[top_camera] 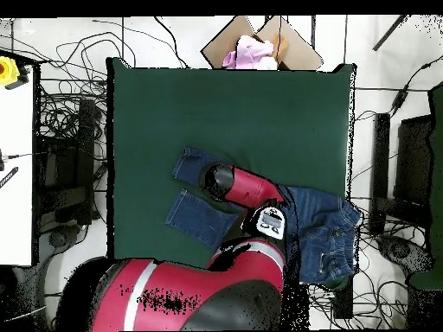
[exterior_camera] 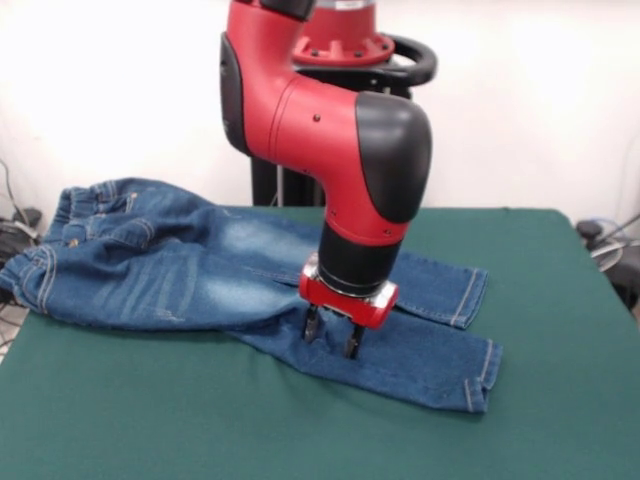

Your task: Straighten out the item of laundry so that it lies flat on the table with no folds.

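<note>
The item of laundry, a small pair of blue jeans, lies on the green table with its waistband at the left edge and both legs running right. The waist end is rumpled and reaches the table's edge. Both hems lie apart at the right. My gripper points straight down onto the near leg about midway down, its fingers open and at the cloth's surface. From overhead the arm covers the gripper; the jeans show on either side of it.
A cardboard box holding pink cloth sits beyond the table's far edge in the overhead view. Cables and dark equipment ring the table's sides. A white desk stands at the left.
</note>
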### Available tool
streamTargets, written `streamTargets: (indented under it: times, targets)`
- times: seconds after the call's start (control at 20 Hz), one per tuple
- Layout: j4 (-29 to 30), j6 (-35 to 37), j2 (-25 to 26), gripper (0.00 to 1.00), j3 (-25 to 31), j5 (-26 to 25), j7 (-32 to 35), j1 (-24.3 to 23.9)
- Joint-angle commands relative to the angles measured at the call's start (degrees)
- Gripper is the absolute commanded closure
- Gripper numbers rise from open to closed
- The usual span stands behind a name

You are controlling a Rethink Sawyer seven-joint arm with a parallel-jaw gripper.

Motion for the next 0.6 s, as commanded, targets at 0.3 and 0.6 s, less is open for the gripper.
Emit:
streamTargets:
  times: [0.3,0.6]
  targets:
    - [-14.2,1.6,11.4,0.00,4.1,15.5,22.5,10.4]
    - [-14.2,0.9,11.8,0.00,4.2,18.6,22.4,11.5]
